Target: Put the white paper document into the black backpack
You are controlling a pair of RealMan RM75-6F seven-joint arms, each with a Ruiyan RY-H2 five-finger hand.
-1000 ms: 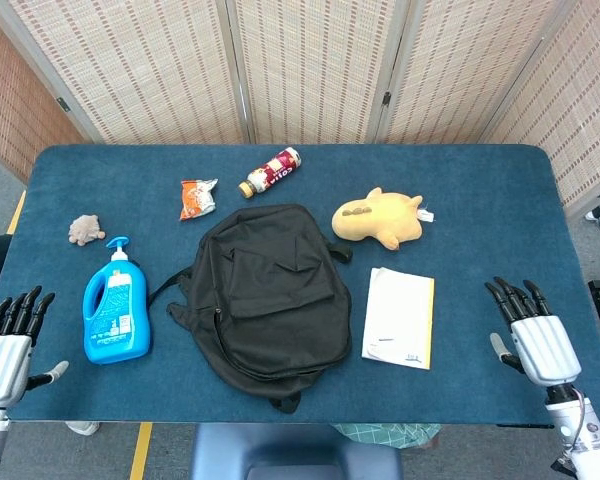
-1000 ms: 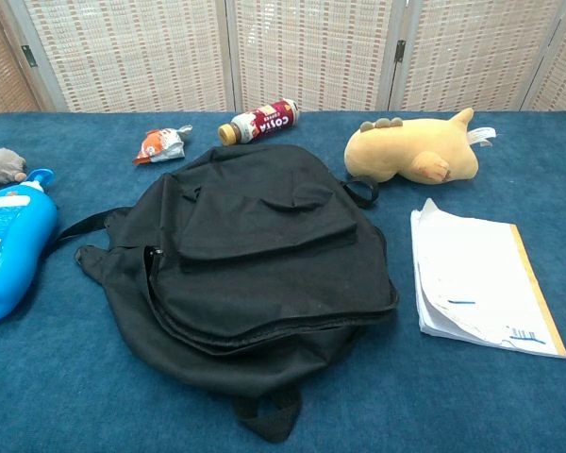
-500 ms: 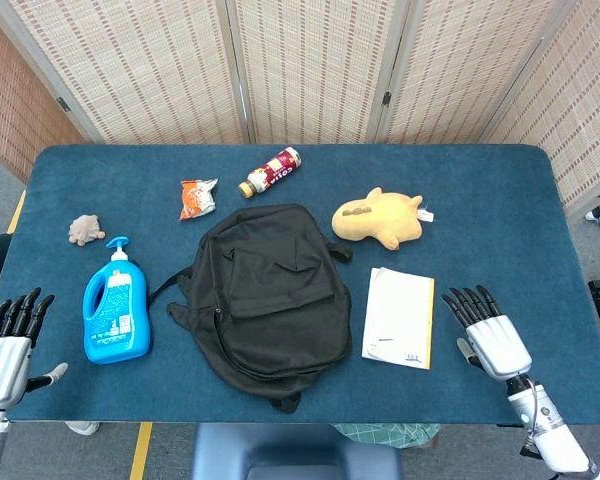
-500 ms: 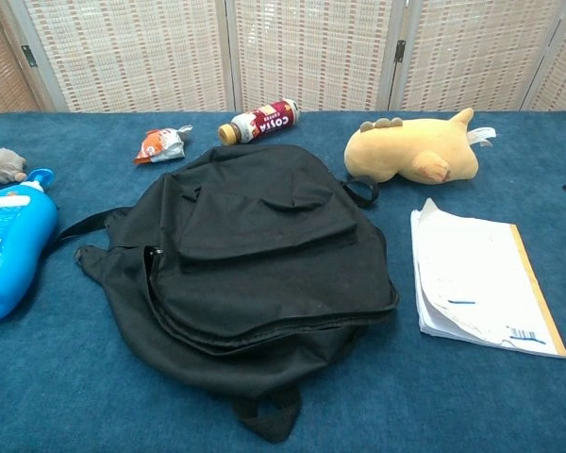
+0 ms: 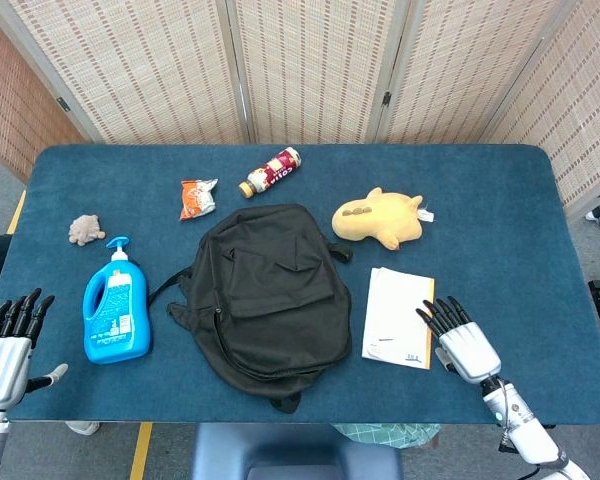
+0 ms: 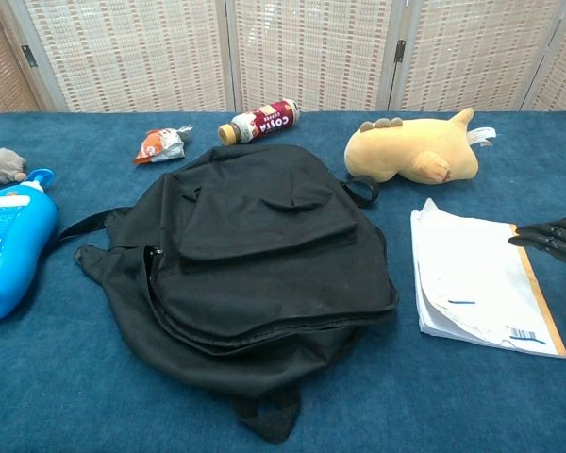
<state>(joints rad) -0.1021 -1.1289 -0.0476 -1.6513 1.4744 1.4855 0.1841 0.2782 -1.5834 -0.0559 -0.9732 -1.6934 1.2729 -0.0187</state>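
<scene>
The white paper document (image 5: 397,316) (image 6: 474,277), a stack with a yellow edge strip, lies flat on the blue table right of the black backpack (image 5: 270,293) (image 6: 255,255). The backpack lies flat and unzipped at the table's middle. My right hand (image 5: 461,338) (image 6: 557,237) hovers just right of the document's right edge, fingers apart and stretched toward it, holding nothing. My left hand (image 5: 8,340) stays at the table's near left corner, fingers spread and empty; the chest view does not show it.
A blue detergent bottle (image 5: 116,307) (image 6: 8,250) lies left of the backpack. Behind it are a small grey plush (image 5: 84,230), a snack packet (image 5: 197,196), and a drink bottle (image 5: 271,171). A yellow plush toy (image 5: 378,219) (image 6: 415,151) sits just behind the document.
My right hand has slid left from the table's right side to the document's right edge. The left hand and all objects have stayed put.
</scene>
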